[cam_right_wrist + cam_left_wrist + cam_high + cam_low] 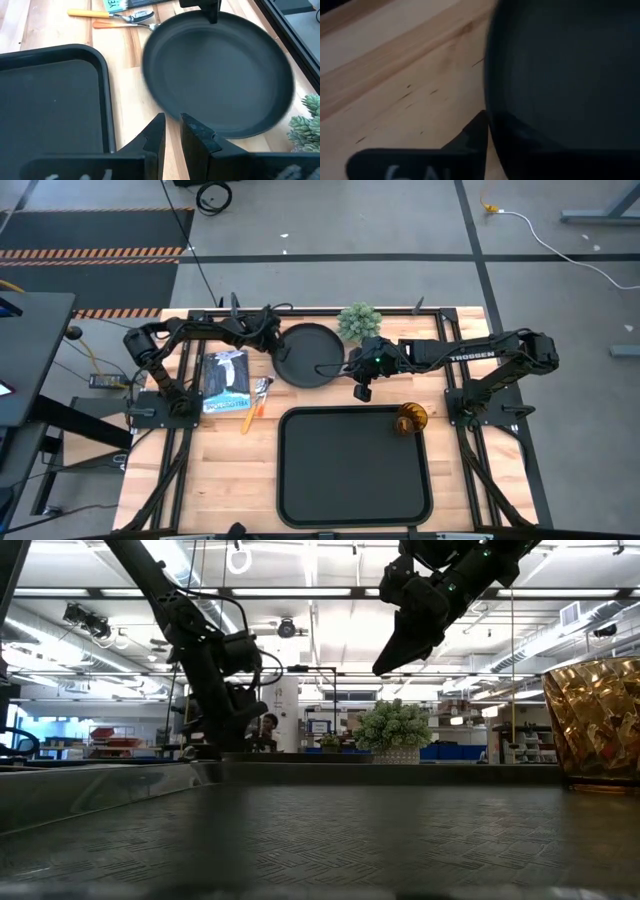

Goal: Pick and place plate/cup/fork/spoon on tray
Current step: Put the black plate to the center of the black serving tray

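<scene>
Two dark fingers of the right gripper (172, 131) fill the right wrist view's foreground, nearly pressed together with a thin gap, pinching nothing, just off the plate's (220, 75) rim. From above, that plate (308, 356) sits on the worktop (225, 470) at 12 o'clock of the tray (354, 466), apart from it. At the plate's 9 o'clock edge is the left gripper (270, 346) (whether it pinches the rim I cannot tell); the right gripper (361, 391) hovers at the plate's 4 o'clock. In the tray's 2 o'clock corner stands the cup (411, 419). Fork (250, 418) and spoon (260, 392) lie together at the plate's 8 o'clock, beside a booklet (227, 380). A plant (359, 321) stands at the plate's 2 o'clock.
</scene>
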`<action>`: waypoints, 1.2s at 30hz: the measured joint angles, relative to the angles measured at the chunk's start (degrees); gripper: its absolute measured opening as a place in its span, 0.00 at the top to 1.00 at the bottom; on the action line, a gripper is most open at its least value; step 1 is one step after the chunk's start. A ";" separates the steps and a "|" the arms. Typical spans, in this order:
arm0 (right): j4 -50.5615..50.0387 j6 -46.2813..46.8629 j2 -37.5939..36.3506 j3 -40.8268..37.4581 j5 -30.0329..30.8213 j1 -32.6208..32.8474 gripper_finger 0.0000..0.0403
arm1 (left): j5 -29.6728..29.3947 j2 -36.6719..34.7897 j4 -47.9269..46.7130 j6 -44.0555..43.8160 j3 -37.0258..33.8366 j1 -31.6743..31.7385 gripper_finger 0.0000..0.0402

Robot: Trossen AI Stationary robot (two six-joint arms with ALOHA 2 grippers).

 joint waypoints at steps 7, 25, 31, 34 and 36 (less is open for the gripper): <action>0.00 0.20 0.00 0.00 0.00 0.00 0.84 | 1.52 -0.11 1.67 -0.23 0.00 -0.19 0.95; -6.66 0.20 -6.32 0.26 -2.47 -0.02 0.84 | 11.89 -0.09 -1.66 2.42 5.65 1.65 0.96; -8.11 0.37 -11.76 0.34 -2.45 -0.71 0.84 | 12.87 -0.09 -11.41 4.94 13.21 1.76 0.96; -9.72 0.35 -13.83 0.35 -2.48 -0.71 0.84 | 14.22 -0.09 -16.89 6.58 16.64 1.24 0.96; -10.96 0.22 -15.36 0.35 -2.47 -0.72 0.84 | 14.24 -0.09 -20.95 7.91 18.38 0.33 0.96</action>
